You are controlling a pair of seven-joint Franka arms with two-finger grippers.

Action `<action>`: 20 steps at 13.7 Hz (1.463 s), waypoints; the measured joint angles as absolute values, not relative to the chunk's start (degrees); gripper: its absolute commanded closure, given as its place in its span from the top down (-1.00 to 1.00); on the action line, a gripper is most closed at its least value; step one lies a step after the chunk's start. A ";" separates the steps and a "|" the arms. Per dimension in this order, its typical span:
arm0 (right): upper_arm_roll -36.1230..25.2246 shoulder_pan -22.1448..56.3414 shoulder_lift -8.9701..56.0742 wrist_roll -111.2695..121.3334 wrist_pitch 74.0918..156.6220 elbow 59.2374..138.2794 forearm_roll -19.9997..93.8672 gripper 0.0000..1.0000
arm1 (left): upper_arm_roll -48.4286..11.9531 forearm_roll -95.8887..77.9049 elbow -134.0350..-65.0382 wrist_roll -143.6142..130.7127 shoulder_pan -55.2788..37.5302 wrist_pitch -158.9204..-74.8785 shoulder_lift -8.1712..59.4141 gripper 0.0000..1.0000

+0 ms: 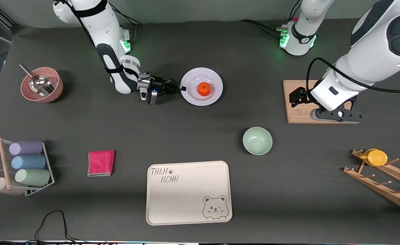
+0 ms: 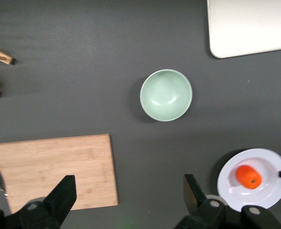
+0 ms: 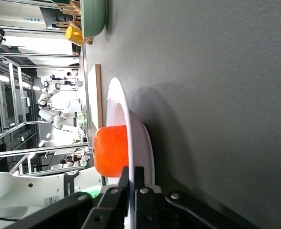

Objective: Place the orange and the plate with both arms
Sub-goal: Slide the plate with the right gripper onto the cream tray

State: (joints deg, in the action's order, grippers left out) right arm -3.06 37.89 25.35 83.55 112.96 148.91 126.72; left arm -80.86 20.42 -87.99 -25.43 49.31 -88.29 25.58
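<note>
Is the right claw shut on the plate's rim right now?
Yes, shut. The right claw pinches the plate rim between closed fingers, with the orange sitting on it.

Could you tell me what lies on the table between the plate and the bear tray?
Nothing: in the front view, only bare dark table separates the plate from the bear tray; the green bowl sits off to one side.

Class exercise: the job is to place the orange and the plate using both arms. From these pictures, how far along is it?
Done: the orange already sits in the plate. In hand: the right gripper is shut on the plate's rim, with the plate on the table. Left: moving the plate; its destination isn't shown. The left gripper hangs open over the wooden board, holding nothing.
</note>
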 measured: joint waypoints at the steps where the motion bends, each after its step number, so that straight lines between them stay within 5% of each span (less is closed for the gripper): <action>1: -3.08 37.74 25.14 83.55 112.58 148.74 126.83 -1.00 | -76.54 19.88 -85.30 -22.60 46.38 -85.71 25.22 1.00; 5: -3.23 34.23 19.44 78.46 112.68 147.61 125.13 -1.00 | -52.98 13.90 -73.96 -11.76 29.52 -79.31 22.66 1.00; 10: -3.27 30.72 10.33 69.45 113.78 147.66 119.36 -1.00 | -20.46 2.38 -78.64 -0.53 8.19 -83.32 12.27 1.00; 14: -3.60 25.62 10.86 63.40 113.82 143.29 110.59 -1.00 | -12.60 1.04 -95.42 3.55 4.65 -93.61 1.13 1.00; 16: -3.88 22.71 13.48 57.62 114.00 136.17 105.26 -1.00 | -3.44 0.94 -101.70 5.16 -2.70 -96.51 -3.22 1.00; 18: -4.41 20.82 18.58 54.21 114.53 127.00 103.03 -1.00 | 4.96 0.89 -103.55 6.40 -9.84 -96.96 -5.25 1.00; 20: -5.75 20.47 26.26 53.51 114.63 116.66 102.68 -1.00 | 6.46 0.88 -103.63 6.70 -11.57 -96.99 -5.96 1.00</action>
State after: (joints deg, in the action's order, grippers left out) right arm -5.75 20.47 26.26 53.51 114.63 116.66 102.68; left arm 6.46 0.88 -103.63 6.70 -11.57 -96.99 -5.96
